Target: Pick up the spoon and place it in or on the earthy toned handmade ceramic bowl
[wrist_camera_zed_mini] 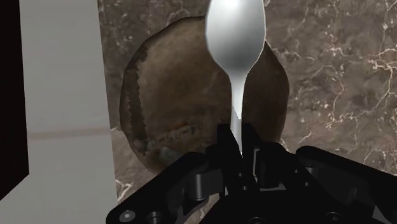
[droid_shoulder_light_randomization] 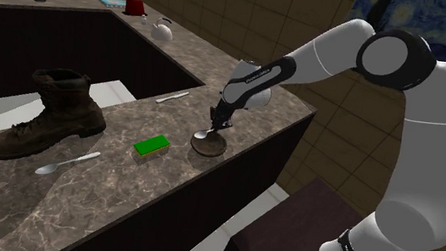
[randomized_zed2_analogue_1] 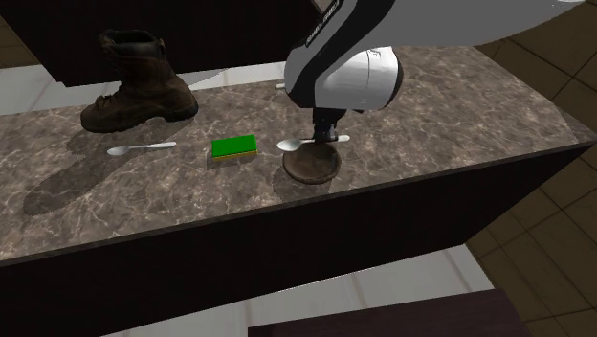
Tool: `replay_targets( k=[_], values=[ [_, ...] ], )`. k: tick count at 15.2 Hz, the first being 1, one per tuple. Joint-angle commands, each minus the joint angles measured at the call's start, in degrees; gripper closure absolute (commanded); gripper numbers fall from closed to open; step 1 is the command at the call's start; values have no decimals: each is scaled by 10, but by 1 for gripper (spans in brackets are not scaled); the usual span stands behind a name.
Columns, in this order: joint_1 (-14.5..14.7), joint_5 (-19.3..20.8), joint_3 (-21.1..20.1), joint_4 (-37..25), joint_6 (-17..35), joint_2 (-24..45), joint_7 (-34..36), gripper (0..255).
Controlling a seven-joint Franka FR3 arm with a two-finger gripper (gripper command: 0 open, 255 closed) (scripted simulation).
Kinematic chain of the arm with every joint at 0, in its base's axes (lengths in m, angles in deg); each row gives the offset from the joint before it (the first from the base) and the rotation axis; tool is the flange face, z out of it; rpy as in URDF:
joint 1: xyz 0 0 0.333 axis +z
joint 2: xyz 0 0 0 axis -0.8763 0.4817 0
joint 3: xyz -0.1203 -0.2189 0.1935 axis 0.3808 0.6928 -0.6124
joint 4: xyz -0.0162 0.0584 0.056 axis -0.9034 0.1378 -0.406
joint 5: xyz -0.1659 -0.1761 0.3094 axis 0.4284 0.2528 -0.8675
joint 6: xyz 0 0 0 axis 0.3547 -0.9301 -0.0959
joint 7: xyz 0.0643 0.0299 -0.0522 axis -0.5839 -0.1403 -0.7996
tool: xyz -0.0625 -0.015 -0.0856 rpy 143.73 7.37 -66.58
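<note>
Dark marble counter (randomized_zed2_analogue_1: 440, 105), jaws clamped on spoon (randomized_zed2_analogue_1: 304, 144) over brown bowl (randomized_zed2_analogue_1: 311, 167), green sponge (randomized_zed2_analogue_1: 234, 147) beside it, boot (randomized_zed2_analogue_1: 139, 86) beyond

Silver-white spoon (wrist_camera_zed_mini: 235, 32), mottled brown bowl (wrist_camera_zed_mini: 172, 95), perhaps dark-streaked, white-veined counter (wrist_camera_zed_mini: 331, 76).

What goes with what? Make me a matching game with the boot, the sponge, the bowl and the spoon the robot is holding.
1. boot
2. sponge
3. bowl
4. held spoon

A. green on top
B. clasped in the gripper
C. tall, dark brown
D. round, under the held spoon

Pairs: 1-C, 2-A, 3-D, 4-B.
</note>
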Motion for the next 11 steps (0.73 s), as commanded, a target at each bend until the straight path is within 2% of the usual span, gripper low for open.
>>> replay_targets(
  k=[1,11],
  values=[
    [1,2,2,-2,11,13,-1,255],
    [9,10,11,-14,52,67,-3,255]
  ],
)
